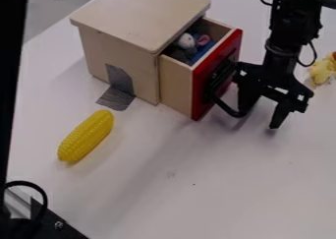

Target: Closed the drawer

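The black gripper (263, 109) hangs at the right of the drawer's front, open, with its two fingers apart. Its left finger stands at the black handle (225, 105); whether it is inside the handle's loop I cannot tell. The drawer (176, 84) stands partly out of a light wooden cabinet (134, 24). Its red front (202, 89) faces the gripper. Inside the drawer lie a small plush toy (186, 41) with a pink part and something blue, partly hidden under the cabinet's top.
A yellow corn cob (86, 136) lies on the white table (197, 184) in front of the cabinet at left. Grey tape (118, 88) runs from the cabinet wall onto the table. At the right edge sits a yellow toy (322, 70). Black hardware (49, 223) stands at the lower left.
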You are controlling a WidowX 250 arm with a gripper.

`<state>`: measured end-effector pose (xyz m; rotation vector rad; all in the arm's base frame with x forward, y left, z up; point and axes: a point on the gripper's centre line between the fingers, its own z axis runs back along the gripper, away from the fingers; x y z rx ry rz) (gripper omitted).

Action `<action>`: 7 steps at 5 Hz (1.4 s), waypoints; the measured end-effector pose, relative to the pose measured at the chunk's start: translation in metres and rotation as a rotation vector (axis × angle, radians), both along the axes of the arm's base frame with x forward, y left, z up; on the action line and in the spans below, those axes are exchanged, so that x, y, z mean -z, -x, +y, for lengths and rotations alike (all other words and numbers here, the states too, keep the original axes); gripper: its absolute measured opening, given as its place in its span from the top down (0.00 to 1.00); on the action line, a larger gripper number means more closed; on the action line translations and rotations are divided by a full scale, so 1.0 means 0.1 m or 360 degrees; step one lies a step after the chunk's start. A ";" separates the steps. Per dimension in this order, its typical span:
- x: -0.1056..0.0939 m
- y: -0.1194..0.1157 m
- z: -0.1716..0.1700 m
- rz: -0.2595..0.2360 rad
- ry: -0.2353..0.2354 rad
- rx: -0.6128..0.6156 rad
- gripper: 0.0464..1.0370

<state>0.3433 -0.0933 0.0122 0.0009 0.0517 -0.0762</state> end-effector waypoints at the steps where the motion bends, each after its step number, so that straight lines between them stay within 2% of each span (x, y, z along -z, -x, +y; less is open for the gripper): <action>1: 0.03 0.02 0.07 0.0012 -0.0001 -0.0023 0.67; 2: 0.02 0.03 0.16 0.0017 0.0008 -0.0046 0.87; 3: 0.02 0.02 0.28 0.0027 0.0024 -0.0089 0.92; 7: 0.01 0.01 0.88 0.0084 0.0040 -0.0355 0.92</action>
